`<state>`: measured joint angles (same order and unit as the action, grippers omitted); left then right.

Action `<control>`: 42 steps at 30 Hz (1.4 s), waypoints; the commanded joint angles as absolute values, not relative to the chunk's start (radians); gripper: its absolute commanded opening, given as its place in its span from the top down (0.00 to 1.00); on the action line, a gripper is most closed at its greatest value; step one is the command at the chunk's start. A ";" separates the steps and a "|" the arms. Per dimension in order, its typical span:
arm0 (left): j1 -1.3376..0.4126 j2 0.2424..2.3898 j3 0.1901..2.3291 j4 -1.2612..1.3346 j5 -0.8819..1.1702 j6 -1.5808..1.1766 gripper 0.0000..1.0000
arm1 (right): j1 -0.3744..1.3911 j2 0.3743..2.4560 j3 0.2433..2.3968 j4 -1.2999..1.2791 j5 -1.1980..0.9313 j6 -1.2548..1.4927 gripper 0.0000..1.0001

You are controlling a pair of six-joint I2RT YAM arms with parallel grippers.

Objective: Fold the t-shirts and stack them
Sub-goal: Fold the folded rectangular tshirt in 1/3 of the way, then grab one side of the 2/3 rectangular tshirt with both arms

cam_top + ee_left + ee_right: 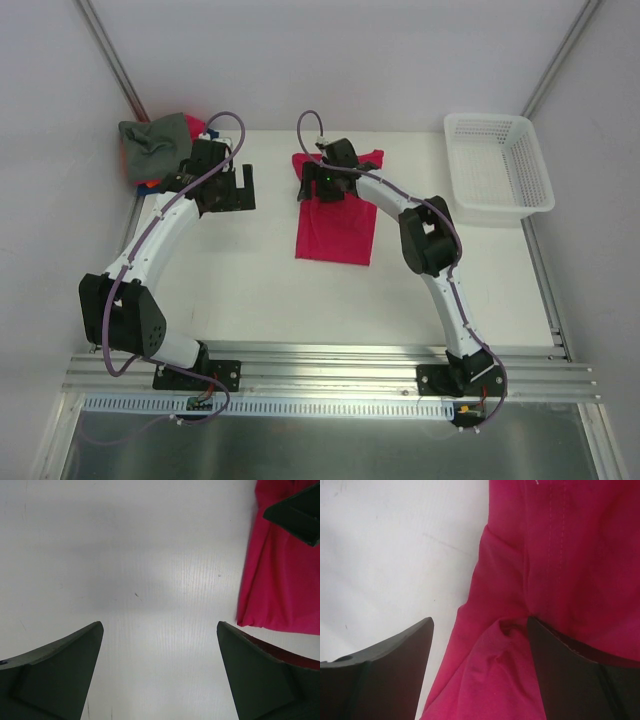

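Note:
A crimson-red t-shirt lies folded into a long strip in the middle of the table, with its sleeves spread at the far end. My right gripper hangs over its far left part. In the right wrist view that gripper is open, with a bunched fold of the red t-shirt lying between its fingers and the right finger resting on the cloth. My left gripper is open over bare table left of the shirt. In the left wrist view it holds nothing, and the red t-shirt shows at the right.
A heap of t-shirts sits at the far left corner, with a grey-green one on top and red and blue cloth peeking out beneath. A white lattice basket stands at the far right. Metal rails run along the table's near edge.

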<state>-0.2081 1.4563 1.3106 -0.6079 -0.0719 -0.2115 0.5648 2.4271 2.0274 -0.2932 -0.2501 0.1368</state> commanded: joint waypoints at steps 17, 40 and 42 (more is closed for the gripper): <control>-0.190 1.503 1.181 -0.617 0.399 -0.244 0.07 | 0.545 1.864 1.639 -0.423 -0.127 0.083 0.21; -0.215 1.956 1.384 -0.592 0.670 -0.264 0.19 | 0.431 1.732 1.144 -0.468 -0.255 0.253 0.43; -0.218 1.983 1.388 -0.588 0.692 -0.275 0.21 | 0.430 1.747 1.144 -0.457 -0.259 0.255 0.45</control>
<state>-0.2039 1.9575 1.3590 -0.5873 0.6132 -0.2523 0.4351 1.7275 1.1366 -0.4740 -0.2367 0.2291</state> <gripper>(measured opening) 0.797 0.567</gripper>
